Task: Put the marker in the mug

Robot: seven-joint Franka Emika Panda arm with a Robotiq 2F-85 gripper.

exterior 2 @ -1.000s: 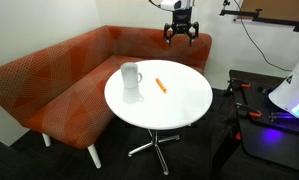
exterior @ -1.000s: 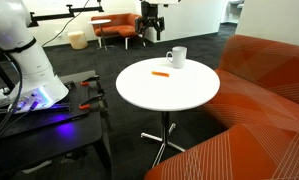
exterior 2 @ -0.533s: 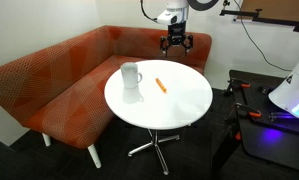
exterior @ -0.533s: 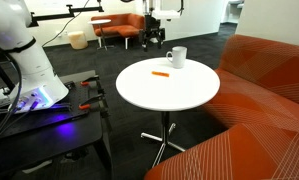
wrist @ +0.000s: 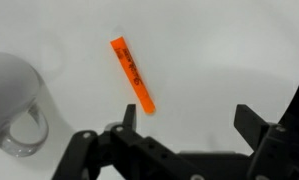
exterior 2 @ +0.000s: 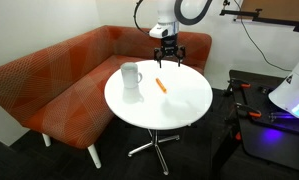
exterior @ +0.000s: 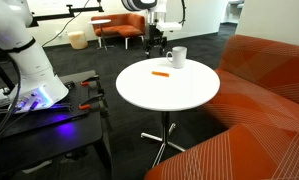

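Observation:
The orange marker (wrist: 133,75) lies flat on the round white table (exterior 2: 179,100), also seen in both exterior views (exterior: 161,73) (exterior 2: 161,86). The white mug (exterior 2: 131,77) stands upright on the table beside it (exterior: 176,57); in the wrist view it is at the left edge (wrist: 14,110) with its handle showing. My gripper (exterior 2: 165,57) (exterior: 155,41) hangs open and empty some way above the middle of the table, near the marker. In the wrist view the gripper (wrist: 187,118) has wide-apart fingers, the marker just off the left finger.
An orange-red corner sofa (exterior 2: 59,75) wraps round the table (exterior: 264,95). A black stand with the robot base and cables (exterior: 29,95) is beside the table (exterior 2: 279,110). The table has a thin metal foot (exterior 2: 154,145).
My gripper has come down and moved towards the table, from higher up to some way above the table's middle near the marker. Marker and mug have not moved.

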